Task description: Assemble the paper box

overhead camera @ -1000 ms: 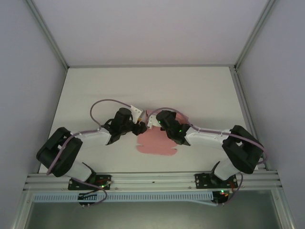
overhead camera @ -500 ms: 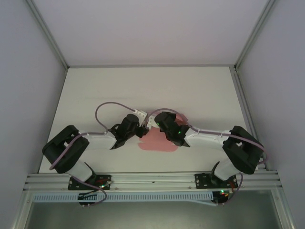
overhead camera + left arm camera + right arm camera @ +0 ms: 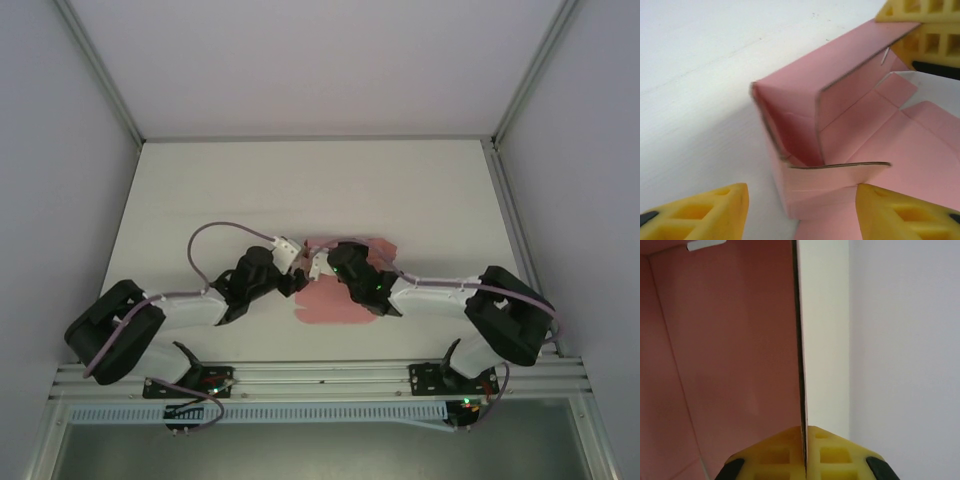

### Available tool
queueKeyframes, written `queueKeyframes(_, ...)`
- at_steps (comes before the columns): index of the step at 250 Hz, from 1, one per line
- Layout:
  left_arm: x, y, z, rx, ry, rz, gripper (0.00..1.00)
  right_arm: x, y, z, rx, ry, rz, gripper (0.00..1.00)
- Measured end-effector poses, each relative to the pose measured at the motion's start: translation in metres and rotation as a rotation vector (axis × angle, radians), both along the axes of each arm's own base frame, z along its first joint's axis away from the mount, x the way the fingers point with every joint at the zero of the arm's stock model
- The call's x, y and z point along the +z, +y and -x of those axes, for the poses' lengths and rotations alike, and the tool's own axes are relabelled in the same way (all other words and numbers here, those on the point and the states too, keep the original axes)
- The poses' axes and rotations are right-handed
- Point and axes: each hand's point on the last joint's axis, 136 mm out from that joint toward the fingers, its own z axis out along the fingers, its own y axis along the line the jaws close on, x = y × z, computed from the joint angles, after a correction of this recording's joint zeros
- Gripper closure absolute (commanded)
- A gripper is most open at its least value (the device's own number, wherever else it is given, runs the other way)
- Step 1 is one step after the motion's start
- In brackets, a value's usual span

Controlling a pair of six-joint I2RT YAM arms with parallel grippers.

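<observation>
- Top external view, against a second ago: the left arm's elbow has been drawn back toward the near left corner of the table (image 3: 200,190), and the left gripper (image 3: 296,279) has been brought in lower beside the paper box (image 3: 335,303). More pink card is now raised behind the right gripper (image 3: 322,264). The fold is judged to be progressing, with the box only part formed.
- Top external view, now: the box is found at mid-table, between the two wrists and partly hidden by them.
- Left wrist view: the left gripper (image 3: 802,215) is seen with its jaws spread, one yellow finger on each side of a folded-up corner of the box (image 3: 805,115). Two walls are stood up; the remaining panels are laid flat. A wall's far end is held by the right gripper (image 3: 920,30).
- Right wrist view: the right gripper (image 3: 804,440) is pressed together on the thin edge of an upright panel (image 3: 725,350), which is pinched between its pads.
</observation>
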Motion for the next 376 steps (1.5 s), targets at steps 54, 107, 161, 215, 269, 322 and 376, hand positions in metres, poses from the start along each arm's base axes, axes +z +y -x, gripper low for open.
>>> queueKeyframes(54, -0.007, 0.015, -0.001, 0.017, 0.019, 0.003, 0.41, -0.001, 0.002, -0.003, 0.01, -0.094, 0.062, 1.0)
queueKeyframes(107, -0.012, 0.018, 0.001, 0.017, 0.03, 0.0, 0.43, -0.002, 0.003, -0.005, 0.009, -0.11, 0.072, 1.0)
queueKeyframes(161, -0.022, 0.004, -0.018, 0.001, 0.046, -0.041, 0.45, -0.002, 0.003, -0.002, 0.017, -0.09, 0.058, 1.0)
queueKeyframes(215, -0.023, -0.016, -0.02, -0.081, 0.058, -0.028, 0.45, -0.002, 0.003, -0.003, 0.008, -0.078, 0.051, 1.0)
queueKeyframes(269, -0.021, -0.025, -0.023, -0.091, 0.07, 0.007, 0.35, -0.003, 0.004, -0.003, -0.001, -0.063, 0.046, 1.0)
queueKeyframes(322, -0.015, -0.029, -0.023, -0.081, 0.064, 0.037, 0.6, -0.003, 0.003, -0.003, -0.012, -0.054, 0.033, 1.0)
queueKeyframes(376, -0.018, -0.024, -0.032, -0.009, 0.041, 0.016, 0.72, -0.005, 0.002, -0.002, -0.026, -0.042, 0.015, 1.0)
